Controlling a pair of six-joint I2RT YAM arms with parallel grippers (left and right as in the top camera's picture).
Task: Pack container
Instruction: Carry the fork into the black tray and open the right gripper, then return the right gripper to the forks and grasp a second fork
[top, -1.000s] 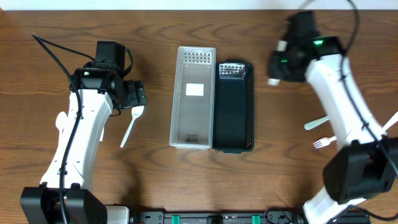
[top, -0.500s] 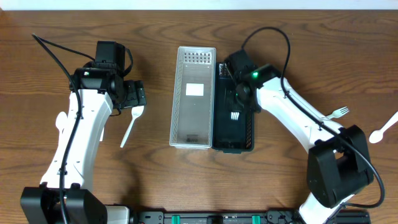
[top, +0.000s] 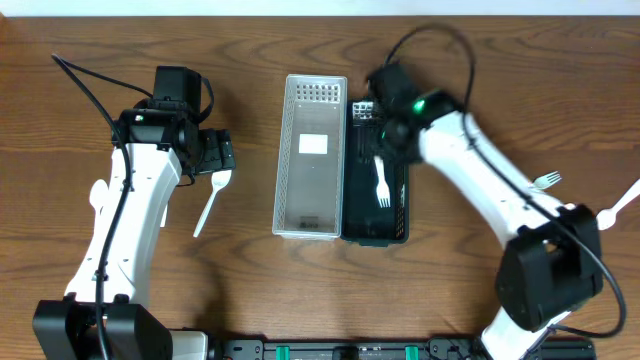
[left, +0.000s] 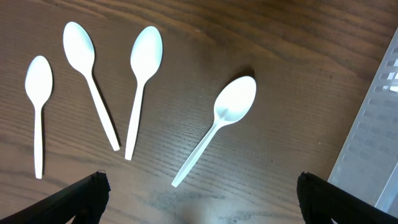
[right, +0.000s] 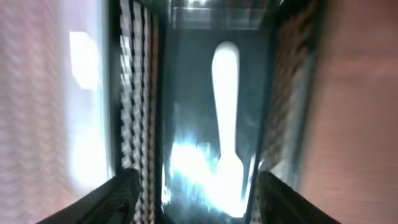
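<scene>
Brown wood-grain table (top: 260, 290). Dead centre sits a clear bin (top: 305, 200) with a black bin (top: 372, 225) tight against its 3 o'clock side, both running 12 to 6. At 9 o'clock from the clear bin lies a white spoon (top: 210, 205), bowl end toward 12.

The left wrist view shows more cutlery flat on the wood: a short spoon (left: 39, 118) at far 9 o'clock, a second spoon (left: 97, 93), a third spoon (left: 139, 93), then a fourth spoon (left: 214, 129) tilted toward 1.

Way out at 3 o'clock lie a fork (top: 546, 181) and a far spoon (top: 622, 203), well apart from the bins.
</scene>
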